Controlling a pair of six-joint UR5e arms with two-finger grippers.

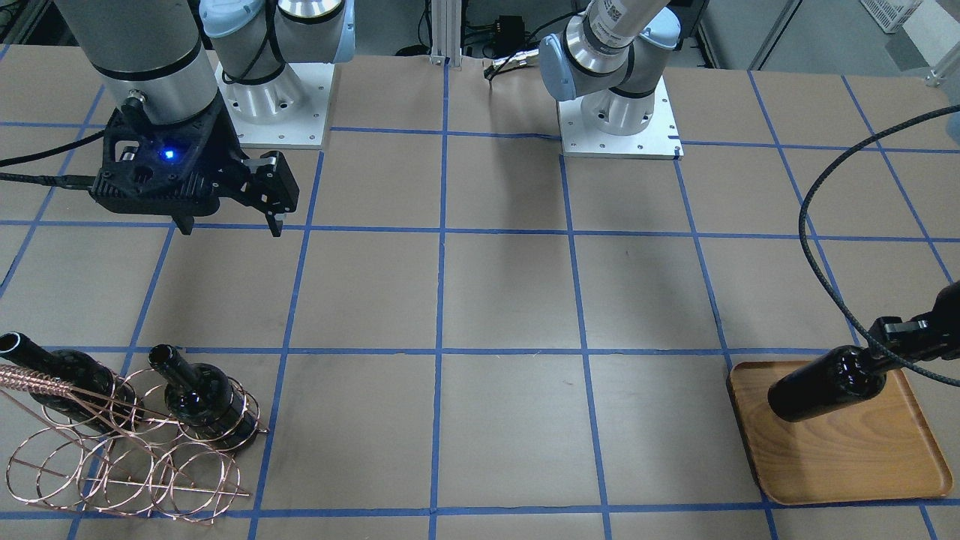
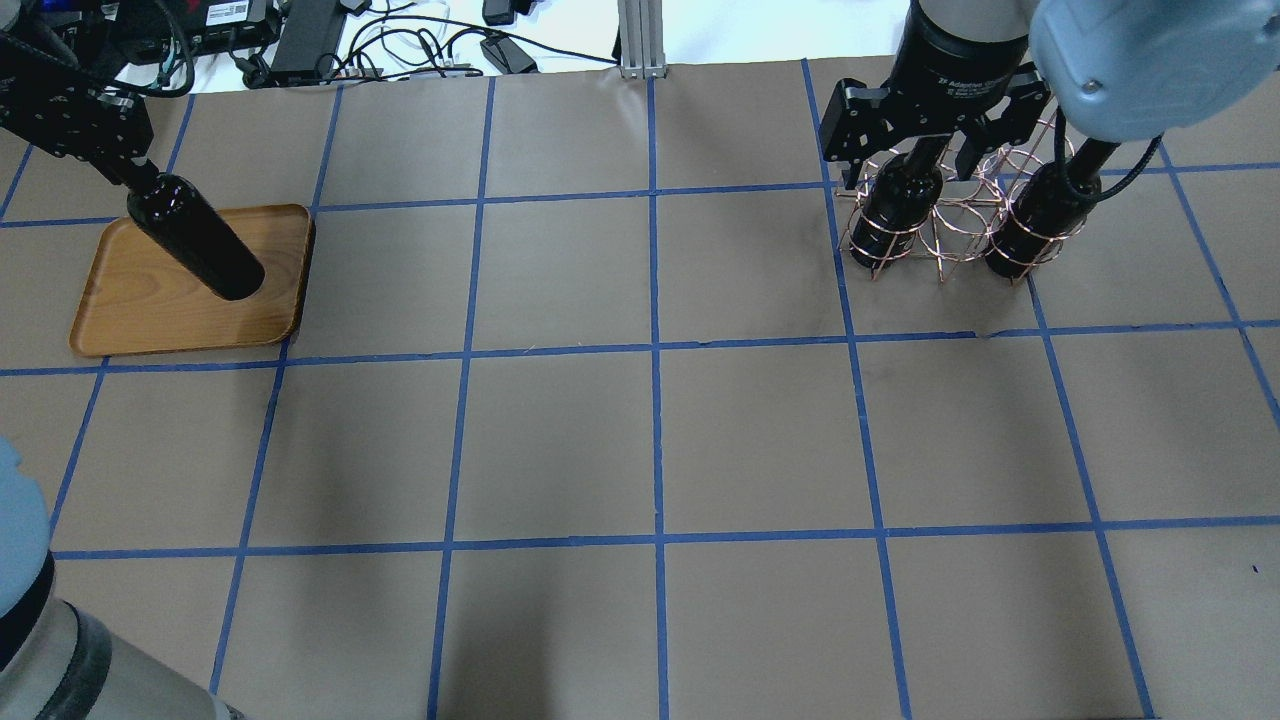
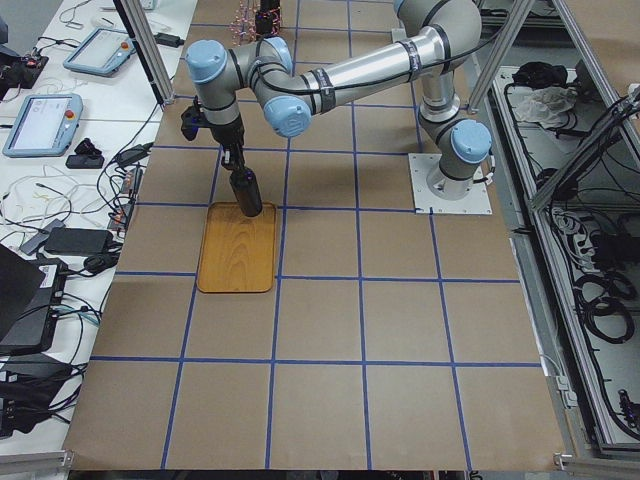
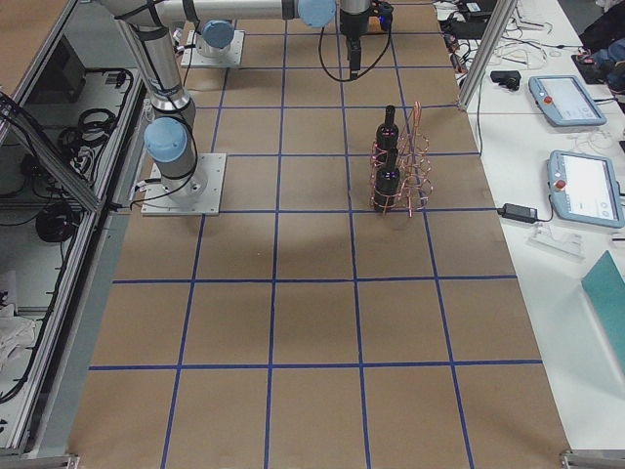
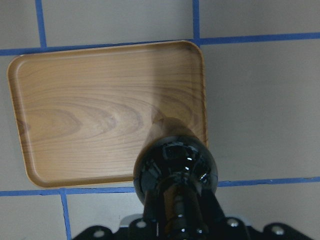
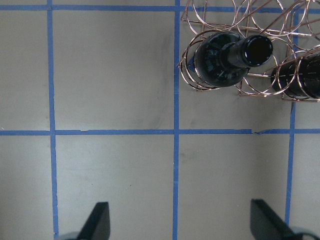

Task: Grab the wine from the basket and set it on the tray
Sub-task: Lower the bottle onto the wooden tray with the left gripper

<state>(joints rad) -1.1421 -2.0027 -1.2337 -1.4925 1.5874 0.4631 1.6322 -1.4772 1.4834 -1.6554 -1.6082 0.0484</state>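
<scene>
My left gripper [image 1: 911, 334] is shut on the neck of a near-black wine bottle [image 1: 825, 388] and holds it upright over the wooden tray [image 1: 847, 450]. In the left wrist view the bottle [image 5: 175, 167] hangs over the tray's [image 5: 100, 115] corner and casts a shadow on it. I cannot tell whether it touches. The copper wire basket [image 2: 950, 215] holds two more bottles [image 2: 895, 215] [image 2: 1035, 225]. My right gripper [image 1: 229, 217] is open and empty, high above the table beside the basket [image 6: 240, 30].
The table is brown paper with a blue tape grid. The two arm bases [image 1: 274, 105] [image 1: 619, 120] stand at the robot's side. A black cable [image 1: 817, 247] loops over the table near the tray. The basket's twisted handle [image 1: 37, 382] sticks up.
</scene>
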